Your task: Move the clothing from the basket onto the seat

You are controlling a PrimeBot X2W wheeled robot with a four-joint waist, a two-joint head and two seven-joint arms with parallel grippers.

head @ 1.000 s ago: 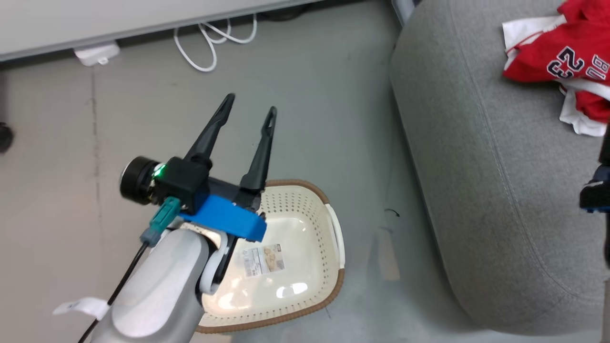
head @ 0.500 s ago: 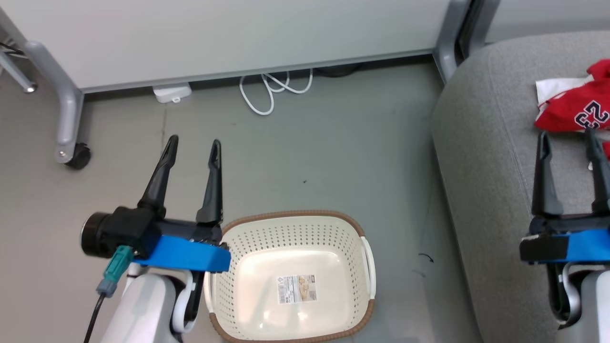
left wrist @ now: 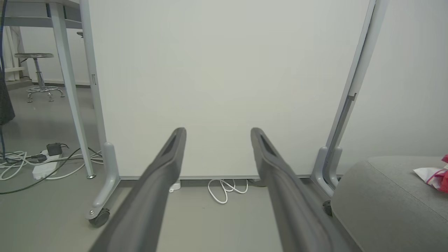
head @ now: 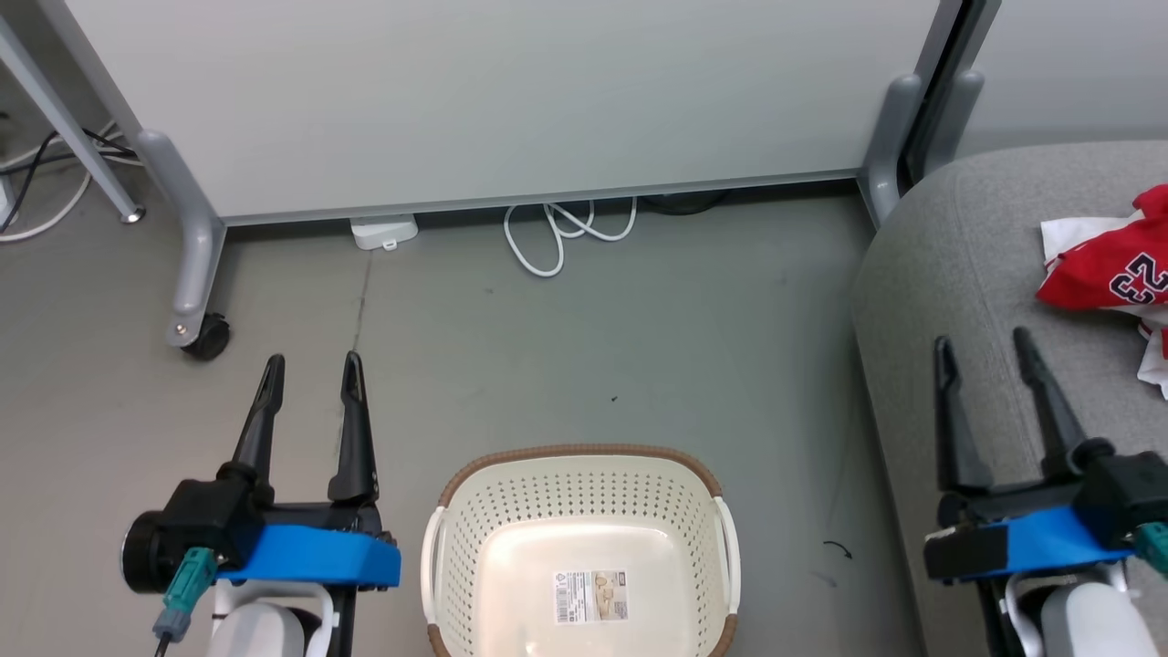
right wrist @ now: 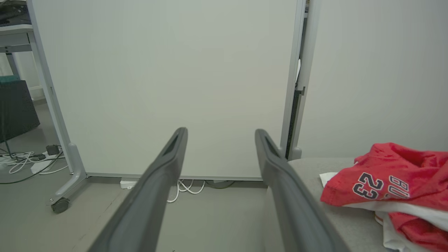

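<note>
The grey sofa [head: 949,301] stands at the right. The cream basket [head: 584,451] sits on the floor [head: 639,338] beside it, a label [head: 590,597] on its bare bottom. The red clothing [head: 1109,269] lies on the sofa's seat, well apart from the basket, number 23 showing. The left gripper [head: 313,360] hovers left of the basket, the right gripper [head: 983,340] above the sofa's edge; both pairs of jaws are spread, grasping nothing.

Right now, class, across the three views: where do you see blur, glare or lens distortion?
Head view: sharp, evenly lit, no harsh glare on the basket. Left wrist view: left gripper softens toward the bottom edge; panel posts splay upward. Right wrist view: right gripper equally soft, clothing print crisp.
</note>
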